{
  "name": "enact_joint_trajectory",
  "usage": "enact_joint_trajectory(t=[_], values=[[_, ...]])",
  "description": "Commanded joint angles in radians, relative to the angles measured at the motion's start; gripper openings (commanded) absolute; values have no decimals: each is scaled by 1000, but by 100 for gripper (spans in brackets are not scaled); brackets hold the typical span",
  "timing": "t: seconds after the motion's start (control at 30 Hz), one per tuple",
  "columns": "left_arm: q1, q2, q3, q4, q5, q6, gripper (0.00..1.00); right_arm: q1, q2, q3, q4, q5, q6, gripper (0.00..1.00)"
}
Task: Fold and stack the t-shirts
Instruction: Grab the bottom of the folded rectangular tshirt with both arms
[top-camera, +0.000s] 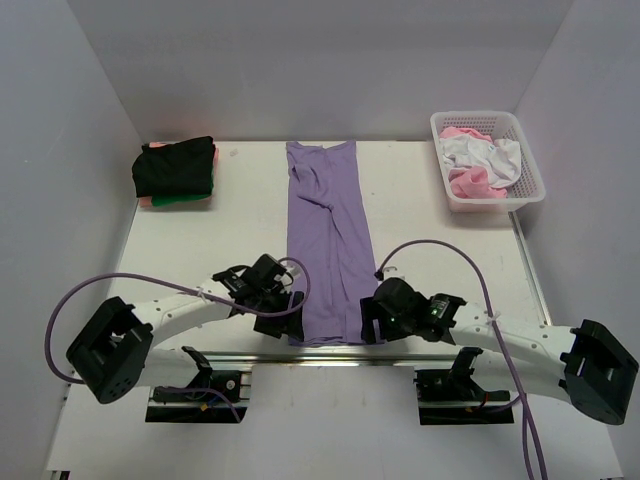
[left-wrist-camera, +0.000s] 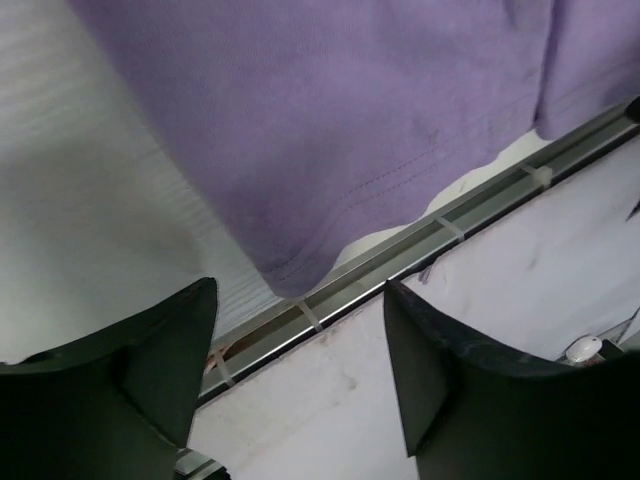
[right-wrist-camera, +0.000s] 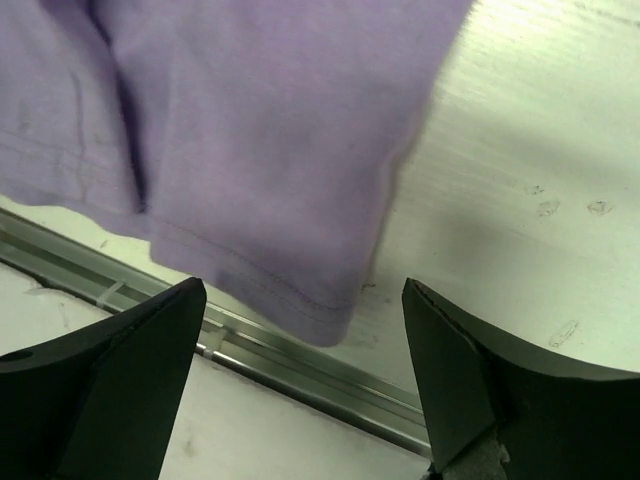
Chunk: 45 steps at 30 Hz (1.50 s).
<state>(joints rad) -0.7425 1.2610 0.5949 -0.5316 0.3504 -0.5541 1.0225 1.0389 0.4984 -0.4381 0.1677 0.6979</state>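
Left gripper (left-wrist-camera: 298, 290): fingers apart, low over the hem's 7 o'clock corner.
Right gripper (right-wrist-camera: 303, 285): fingers apart, low over the 5 o'clock corner.
Purple t-shirt (top-camera: 328, 240): long folded strip, centre of worktop (top-camera: 220, 240), neck toward 12 o'clock.
Folded stack (top-camera: 175, 168): black on top, 10 o'clock.
Basket (top-camera: 497, 206): 2 o'clock, pink cloth (top-camera: 468, 185) inside.
Hidden: hem corners, from overhead.
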Motion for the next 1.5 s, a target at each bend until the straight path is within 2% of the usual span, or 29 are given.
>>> enact_joint_trajectory(t=[0.0,0.07,0.13,0.2,0.23,0.27,0.3,0.37,0.57,0.7,0.77,0.8,0.93,1.13,1.27,1.3,1.47], values=[[-29,20,-10,2,-65,-38,75,-22,-25,-52,77,-8,60,82],[-54,34,-10,2,-65,-59,70,-33,-28,-78,90,-39,58,74],[-89,43,-10,2,-102,-92,68,-45,-22,-84,110,-56,51,63],[-101,54,-10,2,-132,-125,67,-56,-13,-103,134,-68,45,56],[-113,54,-10,2,-161,-139,65,-58,-11,-107,142,-82,45,48],[-113,54,-10,-7,-171,-161,59,-64,-1,-106,150,-86,37,44],[-129,54,-10,-7,-171,-161,56,-68,4,-103,150,-94,32,41],[-141,54,-10,-7,-197,-193,50,-68,4,-97,141,-120,22,36],[-175,74,11,-33,-264,-234,40,-71,-25,-92,108,-123,23,33],[-184,97,63,-57,-287,-234,21,-76,-33,-84,96,-120,9,17],[-193,106,85,-67,-315,-234,15,-73,-33,-71,88,-123,-1,14],[-193,106,115,-88,-341,-234,0,-76,-34,-67,84,-122,-8,10],[-202,117,195,-134,-380,-207,0,-75,-34,-29,84,-103,-46,0],[-202,49,259,-88,-372,-145,0,-88,16,92,58,5,-120,0],[-172,49,324,-97,-491,-136,0,-111,75,186,36,188,-141,0],[-172,49,333,-97,-543,-148,0,-136,97,233,50,197,-184,0],[-126,81,388,-27,-626,-161,0,-185,226,367,90,198,-244,0]])
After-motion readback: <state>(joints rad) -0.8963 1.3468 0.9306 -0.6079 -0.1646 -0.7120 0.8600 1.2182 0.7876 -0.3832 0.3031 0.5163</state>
